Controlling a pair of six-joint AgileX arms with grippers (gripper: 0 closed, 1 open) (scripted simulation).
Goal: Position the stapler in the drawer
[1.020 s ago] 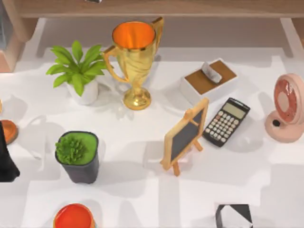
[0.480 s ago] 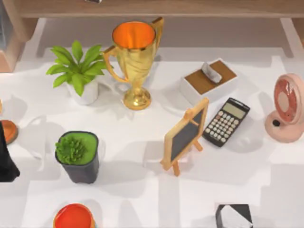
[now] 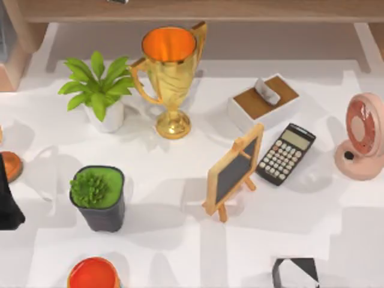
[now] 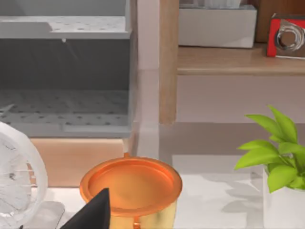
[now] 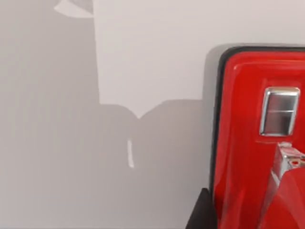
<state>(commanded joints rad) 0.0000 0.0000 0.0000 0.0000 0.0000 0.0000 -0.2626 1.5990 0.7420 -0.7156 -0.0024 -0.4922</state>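
Observation:
The stapler (image 5: 257, 143) is red with a black rim and a shiny metal plate. It lies flat on the white table, close under my right wrist. A dark part of my right gripper (image 5: 202, 214) pokes in just beside the stapler's edge. The drawer (image 4: 62, 71) is a grey open compartment with a perforated floor, standing ahead of my left wrist beside a wooden post. A dark tip of my left gripper (image 4: 93, 214) hangs low in front of an orange cup (image 4: 131, 186). My left arm (image 3: 7, 201) sits at the table's left edge.
On the table stand a gold trophy (image 3: 170, 72), a leafy plant (image 3: 99, 90), a dark plant pot (image 3: 99, 198), a tissue box (image 3: 264, 102), a calculator (image 3: 286, 154), a small chalkboard easel (image 3: 234, 171) and a pink fan (image 3: 362, 135). A black-and-white block (image 3: 295, 273) sits at the bottom edge.

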